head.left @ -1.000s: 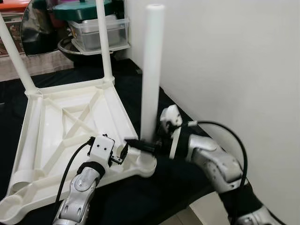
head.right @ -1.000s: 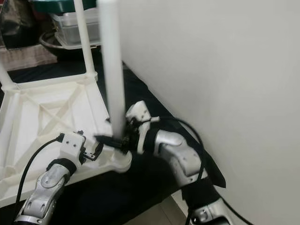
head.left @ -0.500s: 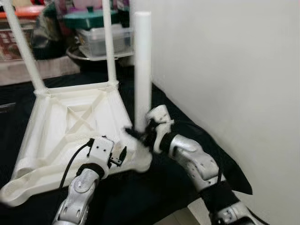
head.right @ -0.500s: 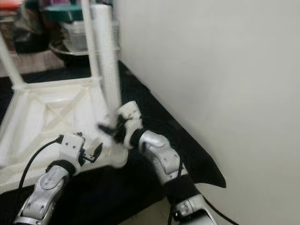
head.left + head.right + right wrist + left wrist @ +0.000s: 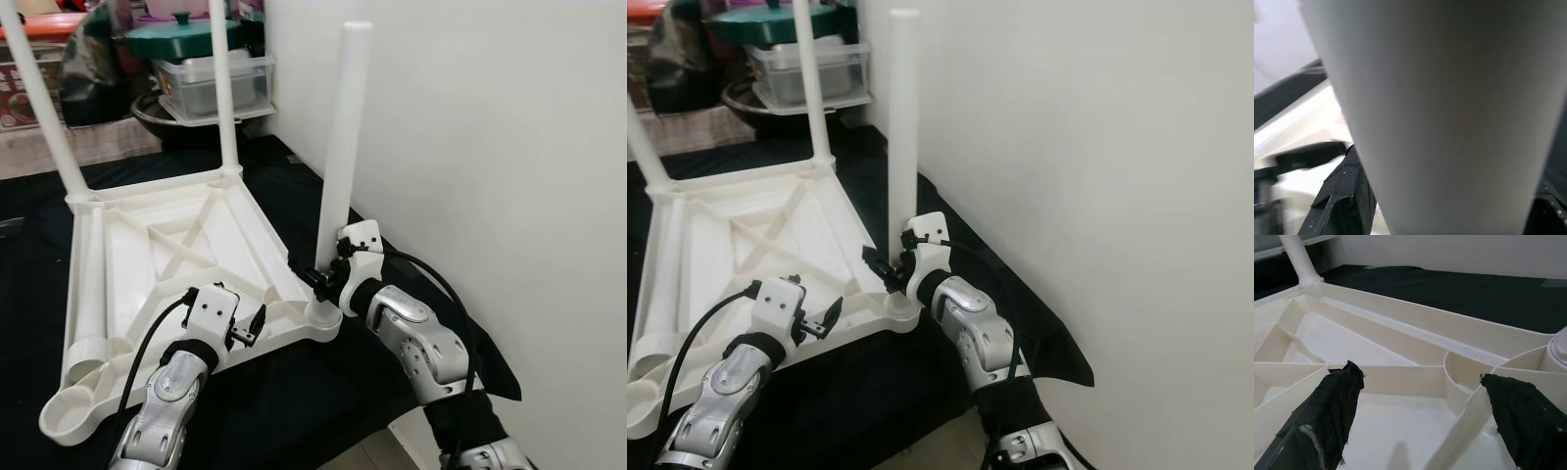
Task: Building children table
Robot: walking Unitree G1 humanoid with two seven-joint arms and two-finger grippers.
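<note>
A white plastic table (image 5: 167, 255) lies upside down on a black cloth. Two white legs (image 5: 223, 88) stand in its far corners. A third leg (image 5: 338, 147) stands in the near right corner socket (image 5: 321, 315), its top leaning slightly toward the wall. My right gripper (image 5: 318, 279) is shut on this leg low down; in the right wrist view black fingers (image 5: 1347, 196) flank the leg (image 5: 1440, 107). My left gripper (image 5: 257, 323) is open over the table's near edge, its fingers (image 5: 1332, 401) either side of a rib (image 5: 1400, 379), holding nothing.
The near left corner socket (image 5: 69, 416) holds no leg. A white wall (image 5: 490, 147) runs close along the right. Stacked plastic boxes and a teal-lidded pot (image 5: 181, 34) stand at the back. The black cloth (image 5: 294, 392) ends near my body, with floor beyond.
The camera has shifted. The held leg's top now leans toward the wall, its foot still at the corner socket. My right forearm has swung closer to the leg. The left gripper has stayed put.
</note>
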